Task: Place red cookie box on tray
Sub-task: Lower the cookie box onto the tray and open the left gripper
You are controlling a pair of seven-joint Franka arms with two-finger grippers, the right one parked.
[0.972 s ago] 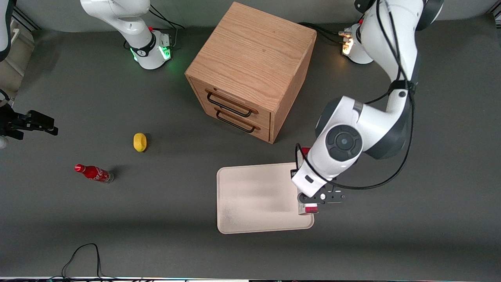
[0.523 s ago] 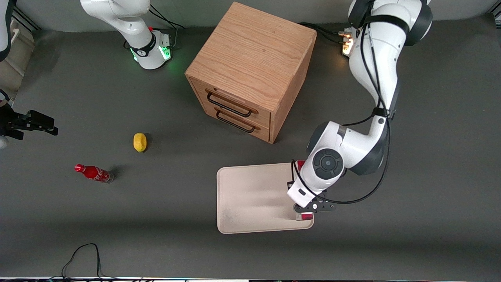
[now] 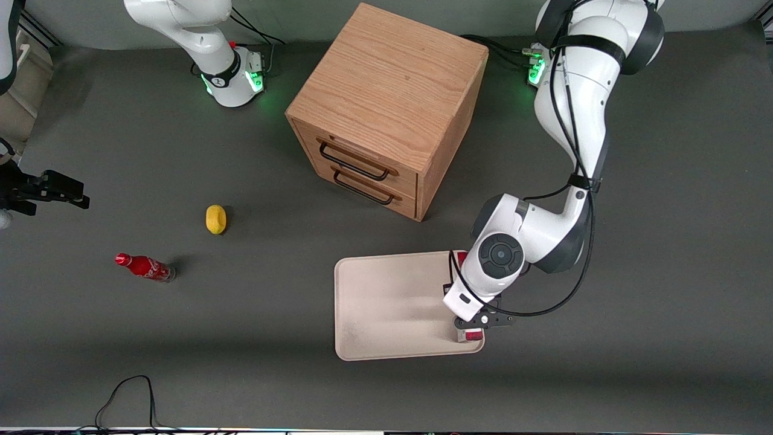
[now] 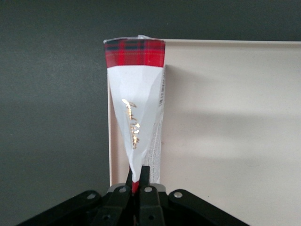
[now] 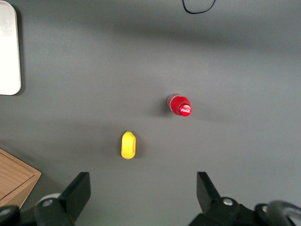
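Note:
The cream tray (image 3: 392, 305) lies on the dark table in front of the wooden cabinet. My left gripper (image 3: 474, 325) hangs low over the tray's short side nearest the working arm's end, shut on the red cookie box (image 3: 473, 334). Only the box's red ends peek out from under the wrist. In the left wrist view the box (image 4: 136, 113) stands on its thin edge along the tray's rim (image 4: 111, 141), white face up with a red tartan end, pinched between the gripper (image 4: 138, 173) fingers. The tray's bare floor (image 4: 225, 117) spreads beside it.
A wooden two-drawer cabinet (image 3: 386, 109) stands farther from the front camera than the tray. A yellow object (image 3: 215, 219) and a small red cola bottle (image 3: 145, 267) lie toward the parked arm's end. A black cable (image 3: 130, 393) loops near the table's front edge.
The left arm has dropped lower and shifted slightly toward the tray's middle, bringing the box down along the tray's edge. The arm's base light went from orange to green.

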